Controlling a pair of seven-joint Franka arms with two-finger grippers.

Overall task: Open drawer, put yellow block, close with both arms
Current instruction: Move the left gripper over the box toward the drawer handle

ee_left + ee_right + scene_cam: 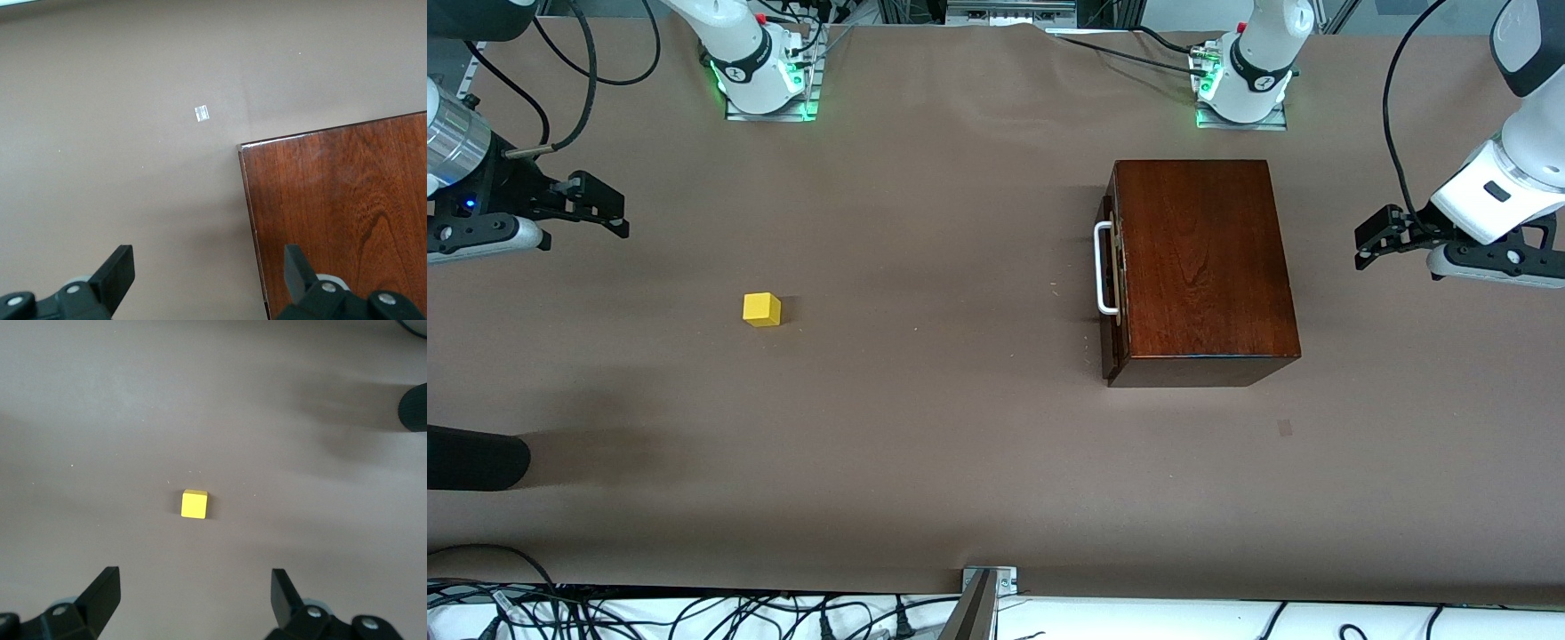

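one yellow block (761, 309) (one drawer (1110, 269))

drawer (1112, 267) interior hidden inside the box (1205, 267), both arms cut off by front view's edges

Even, diffuse overhead lighting on the matte brown surface (960, 462). Soft shadows fall at 3 o'clock of the yellow block (761, 309) and along the left side of the wooden box (1200, 267), whose glossy top shows faint sheen. All views sharp; no glare.
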